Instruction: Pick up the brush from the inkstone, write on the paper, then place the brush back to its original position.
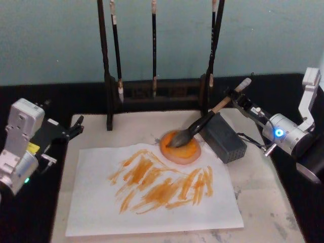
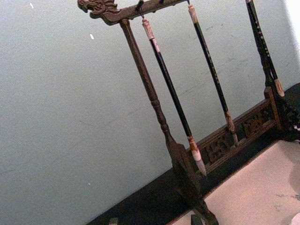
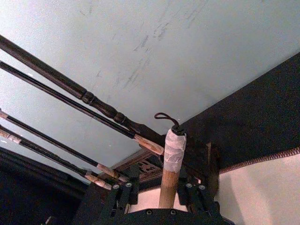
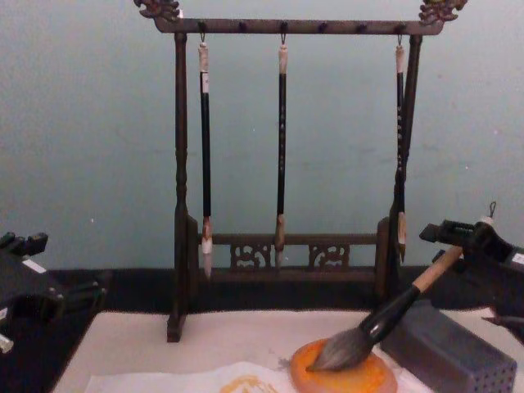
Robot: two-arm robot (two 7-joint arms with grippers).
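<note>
The brush (image 1: pixel 202 124) is resting tuft-down on the inkstone (image 1: pixel 174 154), down-handle from the right gripper (image 1: pixel 242 101), which is opening around its upper end.
The paper (image 1: pixel 152 207) beyond is bearing orange strokes, so the brush is probably being set back; next comes a clean release. The left gripper (image 1: pixel 75 129) is idling far across the desk (image 1: pixel 61 96).

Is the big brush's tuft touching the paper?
No, the tuft of the brush lies on the orange inkstone, not the paper; the right gripper is at its handle.
</note>
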